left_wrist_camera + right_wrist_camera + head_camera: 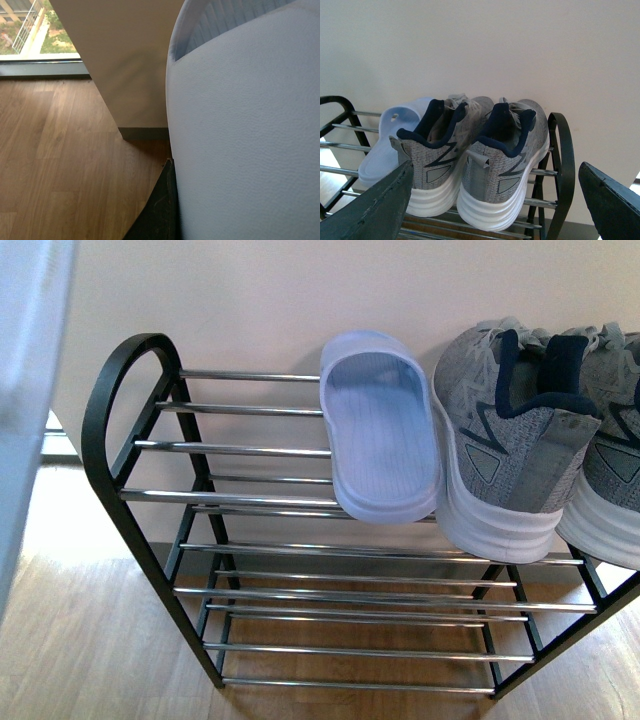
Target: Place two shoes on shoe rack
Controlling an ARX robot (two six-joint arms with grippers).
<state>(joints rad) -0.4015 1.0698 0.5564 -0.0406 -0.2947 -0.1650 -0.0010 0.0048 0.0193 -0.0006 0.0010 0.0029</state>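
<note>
Judging by the top shelf of the shoe rack [250,450], most of the job is done: two grey sneakers [470,160] and one pale blue slide [380,435] sit on the chrome bars, straight ahead of the right claw [495,210], which hangs spread and empty. A second pale blue sandal [250,130] fills the left wrist view, pressed against the left claw [160,210]; I cannot tell how tightly. It appears not yet shelved.
</note>
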